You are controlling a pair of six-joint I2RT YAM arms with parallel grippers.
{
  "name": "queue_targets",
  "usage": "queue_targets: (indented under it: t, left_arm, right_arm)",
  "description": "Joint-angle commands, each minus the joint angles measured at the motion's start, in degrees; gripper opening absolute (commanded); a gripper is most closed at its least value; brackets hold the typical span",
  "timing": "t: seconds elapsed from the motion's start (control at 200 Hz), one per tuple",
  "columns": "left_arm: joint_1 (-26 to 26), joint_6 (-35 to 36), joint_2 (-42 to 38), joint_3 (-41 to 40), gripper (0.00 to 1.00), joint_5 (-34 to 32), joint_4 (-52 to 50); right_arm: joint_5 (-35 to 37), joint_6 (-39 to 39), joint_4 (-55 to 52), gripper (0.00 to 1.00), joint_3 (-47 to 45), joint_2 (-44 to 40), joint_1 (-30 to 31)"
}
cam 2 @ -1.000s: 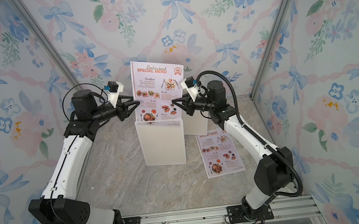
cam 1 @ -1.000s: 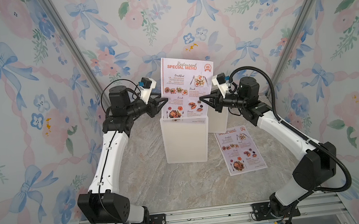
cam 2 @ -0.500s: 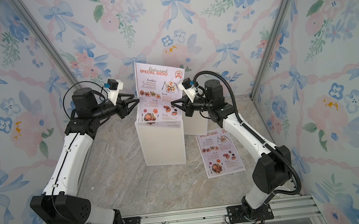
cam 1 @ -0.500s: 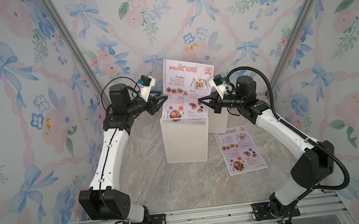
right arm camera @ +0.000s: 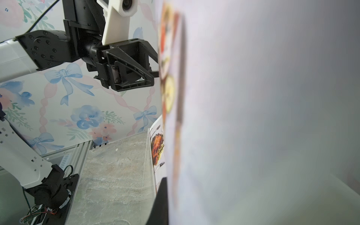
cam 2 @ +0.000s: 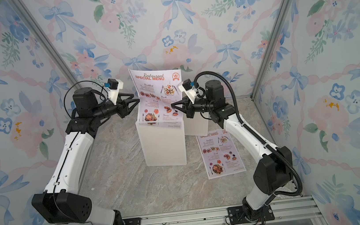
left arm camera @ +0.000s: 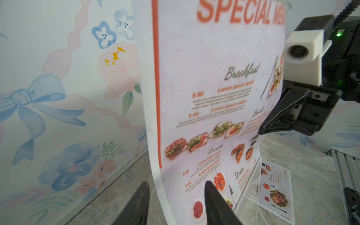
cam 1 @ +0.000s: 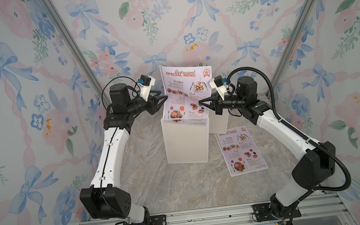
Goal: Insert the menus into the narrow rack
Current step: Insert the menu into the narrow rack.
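top views: upright menu [cam 1: 186, 94] stands with its lower edge at the open top of the rack [cam 1: 186, 144], most of the sheet above it, leaning back a bit. can't tell how deep it sits. my right claw [cam 1: 201, 102] is closed on the upright menu's right edge, low down. my left claw [cam 1: 165, 96] is at the left edge, spread, not pinching. flat menu [cam 1: 241, 150] lies face up on the worktop [cam 1: 160, 189] on my right side, near the rack but apart from it. a white box [cam 1: 219, 124] stands behind the rack's right corner. same layout in both top views: upright menu [cam 2: 158, 97], rack [cam 2: 163, 147], right claw [cam 2: 173, 105], left claw [cam 2: 137, 100], flat menu [cam 2: 220, 153].

left wrist: left claw [left arm camera: 176, 183] open, fingers wide apart, one in front of the printed face, one behind the sheet, paper edge running between them. right claw [left arm camera: 261, 132] has its tip on the far edge. flat menu [left arm camera: 274, 192] lies on the worktop beyond.

right wrist: upright menu [right arm camera: 253, 116] fills most of the frame, very close and blurred. one black finger of my right claw lies against the sheet. left claw [right arm camera: 157, 66] reaches the far edge, tips hidden by the paper. lower corner of the sheet shows at the rack's clear wall [right arm camera: 151, 155].
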Motion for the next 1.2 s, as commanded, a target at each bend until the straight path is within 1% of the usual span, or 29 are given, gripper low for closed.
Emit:
queue_targets:
  t: [0.0, 0.19, 0.395, 0.48, 0.72, 0.825, 0.89, 0.96, 1.015, 1.09, 1.195]
  left_arm:
    - [0.9, -1.0, 0.1, 1.0, 0.49, 0.5, 0.8]
    - [2.0, -0.7, 0.5, 1.1, 0.49, 2.8, 1.0]
    - [1.9, 0.9, 0.2, 0.8, 0.49, 9.2, 1.0]
    - [1.4, 1.2, 0.5, 0.9, 0.48, 9.4, 1.1]
    - [0.8, 0.6, 3.3, 3.3, 0.47, 7.0, 1.0]
    - [0.8, 0.4, 4.5, 4.3, 0.45, 8.5, 1.1]
    - [0.6, 0.4, 4.9, 4.7, 0.40, 9.5, 1.1]
    - [0.6, 0.5, 4.9, 4.6, 0.30, 9.8, 1.1]
    - [0.6, 0.6, 4.7, 4.5, 0.24, 10.1, 1.1]
    - [0.6, 0.9, 4.1, 4.2, 0.18, 9.8, 1.2]
    - [0.6, 1.1, 3.8, 3.9, 0.14, 9.9, 1.1]
  right_arm:
    - [-1.9, 2.3, 3.2, 0.07, -1.0, -2.0, 0.2]
    - [-2.4, 2.8, 3.7, 0.07, -1.5, -2.4, 0.4]
    - [-2.7, 2.5, 2.9, 0.06, -1.6, -2.5, 0.5]
    - [-2.7, 2.5, 2.9, 0.05, -1.5, -2.4, 0.6]
    - [-3.2, 2.7, 2.6, 0.04, -0.5, -2.1, 0.8]
    - [-3.6, 2.6, 2.2, 0.04, -0.2, -2.0, 0.7]
    - [-3.7, 2.4, 1.9, 0.04, -0.1, -1.9, 0.7]
    - [-3.7, 2.3, 1.5, 0.04, 0.1, -1.7, 0.7]
    - [-3.7, 2.2, 1.5, 0.04, 0.2, -1.6, 0.8]
    - [-3.6, 2.2, 1.5, 0.05, 0.5, -1.4, 0.7]
    - [-3.3, 2.1, 1.4, 0.06, 0.8, -1.3, 0.7]
